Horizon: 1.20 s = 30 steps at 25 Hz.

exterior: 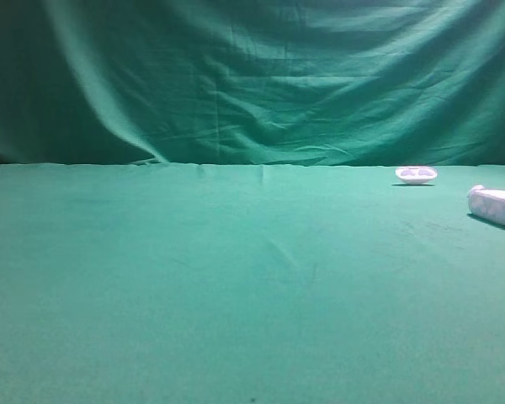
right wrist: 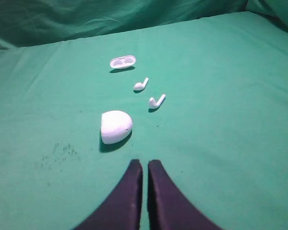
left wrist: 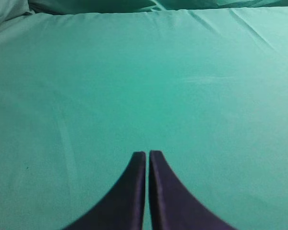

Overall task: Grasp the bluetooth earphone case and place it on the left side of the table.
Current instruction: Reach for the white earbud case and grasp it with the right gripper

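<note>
Nearest the cam in the right wrist view is the right gripper [right wrist: 144,165], fingers pressed basically together w/ just a hairline gap, holding nothing and not touching anything. Just ahead of it and a bit to its left sits the bluetooth earphone case [right wrist: 116,126], lying on the table [right wrist: 221,143] w/ its blunt end facing us; in the high view it's way over at the right edge [exterior: 496,204]. Imo the step in hand is the approach, so the claw needs to spread wide first, then line up over the case's narrow width and come down square, bc that smooth rounded shell prob squirts out if pinched off-center. Two loose earbuds [right wrist: 157,101] and the shallow white dish [right wrist: 123,62] sit further back, apart from the case, so no crowding. Left gripper [left wrist: 147,154] is also closed tight, empty, hovering over bare cloth.
</note>
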Available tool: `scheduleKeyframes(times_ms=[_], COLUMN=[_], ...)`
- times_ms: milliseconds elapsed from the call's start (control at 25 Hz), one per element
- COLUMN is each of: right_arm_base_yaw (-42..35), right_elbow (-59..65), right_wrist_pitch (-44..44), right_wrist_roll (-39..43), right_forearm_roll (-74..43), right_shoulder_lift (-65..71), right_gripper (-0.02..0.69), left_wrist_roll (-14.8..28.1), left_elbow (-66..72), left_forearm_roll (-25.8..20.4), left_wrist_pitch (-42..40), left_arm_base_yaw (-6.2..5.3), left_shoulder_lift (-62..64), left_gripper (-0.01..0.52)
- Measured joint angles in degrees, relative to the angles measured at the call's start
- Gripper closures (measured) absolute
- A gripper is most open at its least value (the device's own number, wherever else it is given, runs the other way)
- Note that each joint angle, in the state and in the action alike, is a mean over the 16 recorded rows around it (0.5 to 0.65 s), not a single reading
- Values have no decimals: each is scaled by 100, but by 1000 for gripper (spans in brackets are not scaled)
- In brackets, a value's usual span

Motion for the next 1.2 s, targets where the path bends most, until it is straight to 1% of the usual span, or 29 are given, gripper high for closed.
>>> scheduleKeyframes(times_ms=[720,840,1040,1200], right_arm_base_yaw=[0,0,0,0], right_elbow=[3,5,-29,-268], right_wrist_pitch=[-112,-484,-1358,-1854], right_wrist_roll=[2,5,-1,-53], right_forearm_roll=[13,122,369,582], right_shoulder_lift=[0,0,13,239], right_gripper=[665,665,665,665], left_wrist_roll=[0,0,0,0], left_elbow=[0,0,0,0], left_forearm_roll=[0,0,0,0], left_wrist_pitch=[0,0,0,0], left_arm_base_yaw=[0,0,0,0], left_shoulder_lift=[0,0,0,0], left_gripper=[514,514,514,514])
